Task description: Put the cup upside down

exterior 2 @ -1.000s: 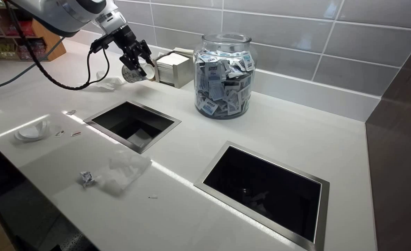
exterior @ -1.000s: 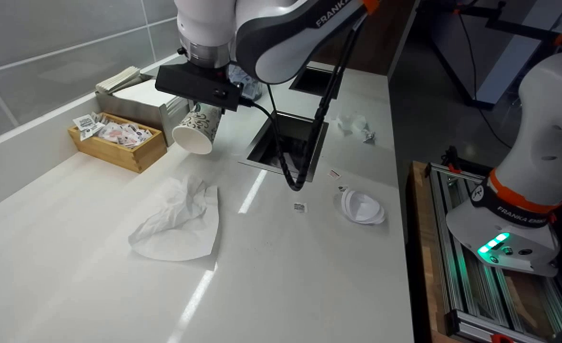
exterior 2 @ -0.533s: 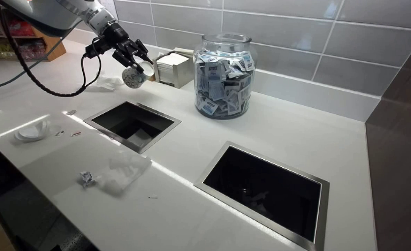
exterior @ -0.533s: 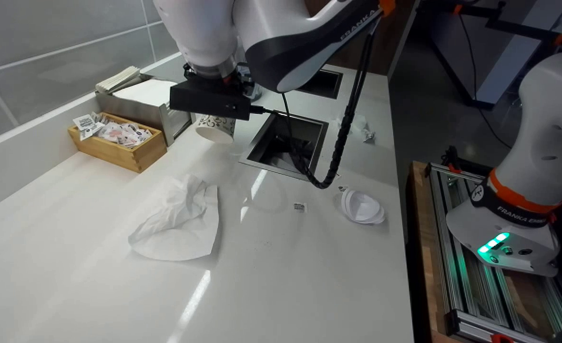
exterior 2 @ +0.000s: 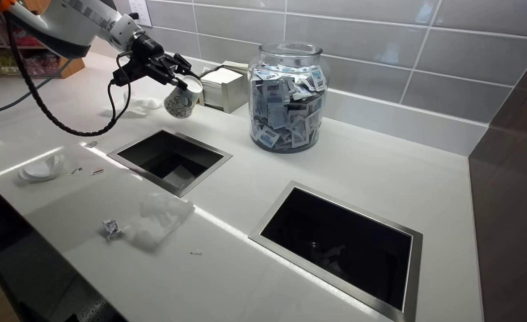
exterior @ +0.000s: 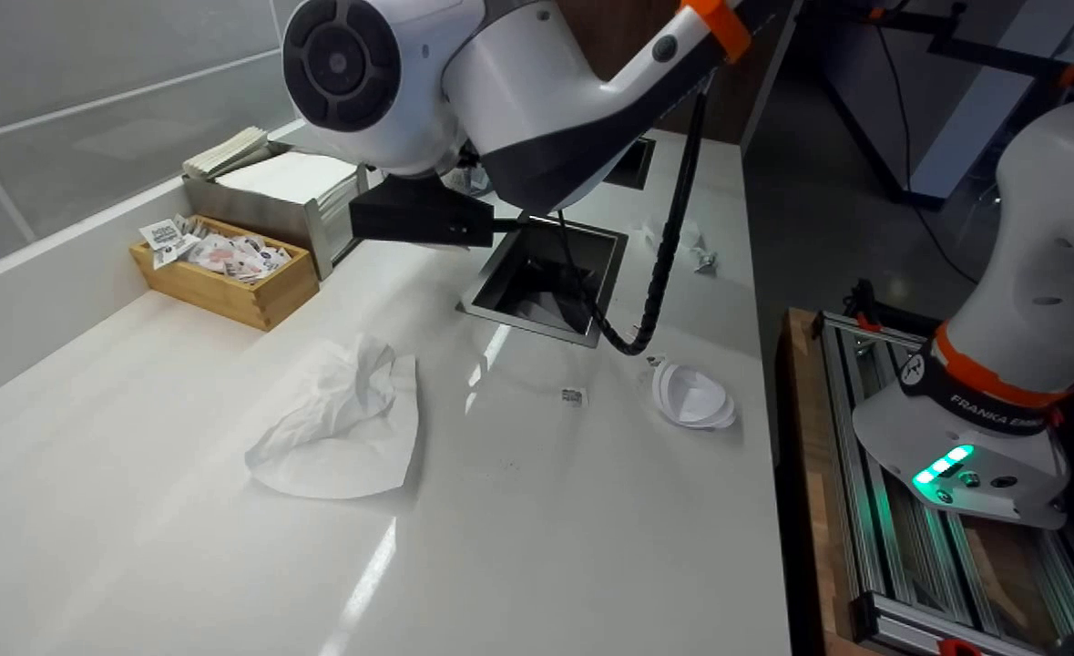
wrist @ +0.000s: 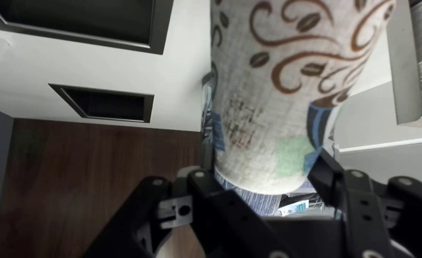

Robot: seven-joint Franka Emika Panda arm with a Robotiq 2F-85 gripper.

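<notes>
Cup (exterior 2: pixel 183 100): hangs over the surface (exterior 2: pixel 379 179), toward the wall-side edge, near the metal napkin holder (exterior 2: pixel 236 94). Leans, narrow end uppermost, wide end low. Is gripped near the narrow end by the pincer (wrist: pixel 265 159), 2 fingertips (wrist: pixel 324 173) against opposite sides. Along the same edge: a wooden box (exterior: pixel 204 290) of packets (exterior: pixel 231 253), a glass jar (exterior 2: pixel 291 53) of sachets (exterior 2: pixel 290 103). Farther in from that edge: 2 metal-rimmed cutouts (exterior 2: pixel 205 173), a crumpled white sheet (exterior: pixel 336 433).

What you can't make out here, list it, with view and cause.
Patterned off-white tapered paper cup: one end cut off by the wrist view's top edge; mostly hidden in an exterior view by the black box-shaped wrist mount.
Nearer rectangular steel-rimmed opening, in an exterior view: contents indistinct in shadow.
Small white printed paper scrap, in an exterior view: print too small.
</notes>
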